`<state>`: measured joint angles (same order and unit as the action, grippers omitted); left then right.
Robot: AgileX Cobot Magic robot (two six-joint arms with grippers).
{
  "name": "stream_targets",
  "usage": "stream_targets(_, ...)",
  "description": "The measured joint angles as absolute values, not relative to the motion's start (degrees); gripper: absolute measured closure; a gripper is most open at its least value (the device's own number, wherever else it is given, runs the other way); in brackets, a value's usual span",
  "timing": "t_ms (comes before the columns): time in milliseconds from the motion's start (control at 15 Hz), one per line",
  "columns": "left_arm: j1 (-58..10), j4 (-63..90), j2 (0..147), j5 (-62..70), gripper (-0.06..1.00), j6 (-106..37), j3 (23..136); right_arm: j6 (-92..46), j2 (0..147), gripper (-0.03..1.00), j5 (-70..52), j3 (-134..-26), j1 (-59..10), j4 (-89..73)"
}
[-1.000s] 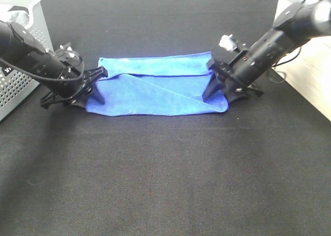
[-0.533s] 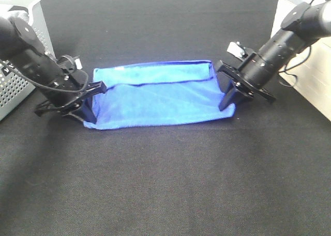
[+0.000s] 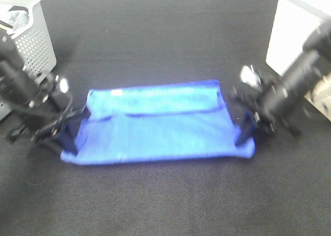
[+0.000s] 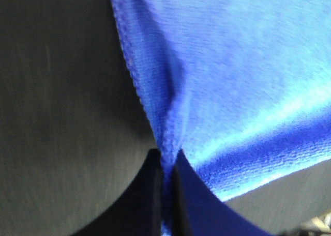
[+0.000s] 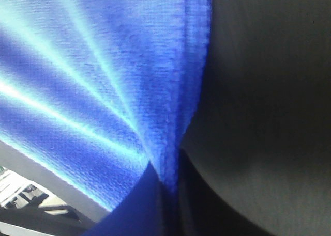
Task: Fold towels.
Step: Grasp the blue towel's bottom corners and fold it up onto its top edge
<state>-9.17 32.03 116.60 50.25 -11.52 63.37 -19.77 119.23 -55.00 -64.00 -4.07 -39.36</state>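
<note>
The blue towel (image 3: 160, 130) stretches between the left gripper (image 3: 70, 139) and right gripper (image 3: 243, 136), each clenched on 1 end.

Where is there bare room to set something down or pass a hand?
Free: the black mat nearer the camera than the blue towel, and beyond it right of the grey basket. Crowded: both towel ends, where left pincer and right pincer clamp it.

Towel (image 3: 160, 125) sits mid-table (image 3: 165, 205), long side running 9 to 3 o'clock. My left gripper (image 3: 70, 139) pinches its 9 o'clock end, my right gripper (image 3: 244, 135) its 3 o'clock end. Basket (image 3: 36, 45) at 10 o'clock, behind my left arm, well apart from the towel.
</note>
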Motion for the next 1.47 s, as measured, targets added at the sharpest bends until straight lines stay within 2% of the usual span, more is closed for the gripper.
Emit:
stream_targets(133,-9.17,32.03,116.02,49.39,0.93,-11.52,60.96,-22.57,117.63,0.97,-52.08,-59.24,-4.07,-40.97)
stream_targets(267,-9.17,31.91,115.91,47.61,0.93,-11.52,61.25,-23.95,117.4,0.97,-51.39,-59.47,-4.07,-41.83)
stream_targets(867,-9.17,31.23,116.14,31.4,0.93,-8.08,73.51,-23.49,123.59,0.97,-48.87,-82.22,-4.07,-41.83)
stream_targets(1067,-9.17,31.17,121.3,30.88,0.93,-8.02,79.3,-23.43,127.65,0.97,-46.93,-85.2,-4.07,-41.83)
stream_targets(1133,-9.17,31.17,123.19,31.74,0.92,-7.91,80.79,-23.43,128.06,0.94,-45.95,-85.2,-4.07,-41.83)
stream_targets(1200,-9.17,31.4,124.5,32.66,0.89,-7.79,82.1,-23.43,128.11,0.87,-45.09,-85.2,-4.07,-41.71)
stream_targets(1267,-9.17,31.51,125.31,33.17,0.79,-7.79,83.14,-23.43,128.11,0.72,-44.23,-85.26,-4.07,-41.65)
stream_targets(1400,-9.17,31.57,125.59,33.52,0.46,-7.79,84.05,-23.43,128.11,0.36,-44.0,-85.37,-4.01,-41.65)
stream_targets(1467,-9.17,31.51,125.59,33.52,0.32,-7.73,84.11,-23.43,128.11,0.25,-44.06,-85.37,-4.01,-41.54)
